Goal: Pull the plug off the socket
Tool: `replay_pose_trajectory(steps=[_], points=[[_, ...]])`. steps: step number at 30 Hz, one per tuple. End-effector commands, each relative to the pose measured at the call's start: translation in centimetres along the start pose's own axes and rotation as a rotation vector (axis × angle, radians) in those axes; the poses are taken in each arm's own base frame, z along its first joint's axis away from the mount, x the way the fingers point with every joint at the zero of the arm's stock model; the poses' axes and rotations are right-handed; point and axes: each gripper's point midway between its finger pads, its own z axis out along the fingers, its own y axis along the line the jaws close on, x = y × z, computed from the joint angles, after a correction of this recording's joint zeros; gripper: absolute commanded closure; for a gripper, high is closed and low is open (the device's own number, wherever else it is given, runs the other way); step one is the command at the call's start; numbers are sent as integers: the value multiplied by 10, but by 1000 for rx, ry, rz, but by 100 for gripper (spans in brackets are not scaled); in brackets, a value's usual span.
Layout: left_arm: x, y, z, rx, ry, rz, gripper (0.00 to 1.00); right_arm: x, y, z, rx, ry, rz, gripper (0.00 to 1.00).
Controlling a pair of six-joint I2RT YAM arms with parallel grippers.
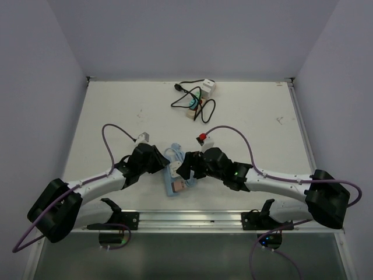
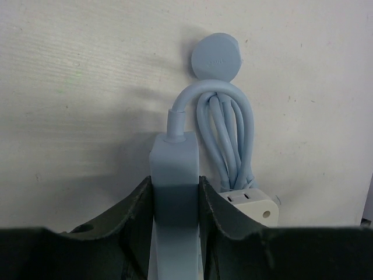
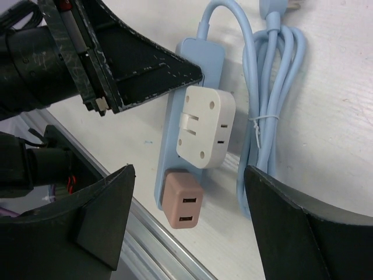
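Note:
The beige power strip (image 1: 192, 113) lies at the far middle of the table, with a thin black cord (image 1: 207, 111), a white block (image 1: 208, 87) and a teal plug (image 1: 193, 102) on it. Neither gripper is near it. My left gripper (image 1: 165, 166) (image 2: 175, 198) is shut on the cord end of a light blue power strip (image 2: 173, 163) (image 3: 201, 52). My right gripper (image 1: 185, 169) (image 3: 189, 172) is open and hovers over that strip's other end. There a white adapter (image 3: 204, 128) and a pink-brown USB charger (image 3: 182, 201) are plugged in.
The blue strip's bundled blue cord (image 3: 265, 116) (image 2: 230, 140) lies beside it, ending in a round blue plug (image 2: 215, 56). The metal rail (image 3: 163, 256) at the table's near edge runs just beside the blue strip. White walls enclose the table on three sides.

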Motion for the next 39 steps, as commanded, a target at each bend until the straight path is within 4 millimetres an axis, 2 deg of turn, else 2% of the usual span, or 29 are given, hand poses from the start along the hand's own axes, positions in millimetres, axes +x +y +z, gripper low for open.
replay_pose_trajectory(steps=[1, 7, 12, 17, 25, 29, 30, 32, 33, 39], points=[[-13, -25, -6, 87, -25, 39, 100, -20, 11, 1, 3, -27, -9, 22], [-17, -42, -14, 160, -29, 43, 100, -7, 16, 19, -24, 27, 27, 29], [-23, -49, -22, 203, -64, 54, 100, -1, 15, 28, -29, 56, 45, 30], [-25, -57, -31, 252, -72, 66, 100, -2, 23, 33, -82, 63, 55, 40], [-28, -59, -35, 274, -97, 92, 100, -5, 41, 37, -162, 84, 48, 58], [-29, -56, -34, 261, -102, 104, 100, -6, 43, 37, -177, 80, 56, 74], [-28, -55, -34, 257, -98, 108, 100, -7, 44, 36, -179, 79, 57, 83], [-33, -47, -32, 216, -124, 115, 100, -9, 45, 33, -180, 76, 58, 90], [-33, -45, -32, 208, -128, 119, 100, -9, 45, 32, -179, 77, 58, 98], [-37, -29, -29, 136, -156, 149, 100, -14, 33, 22, -165, 58, 85, 100]])
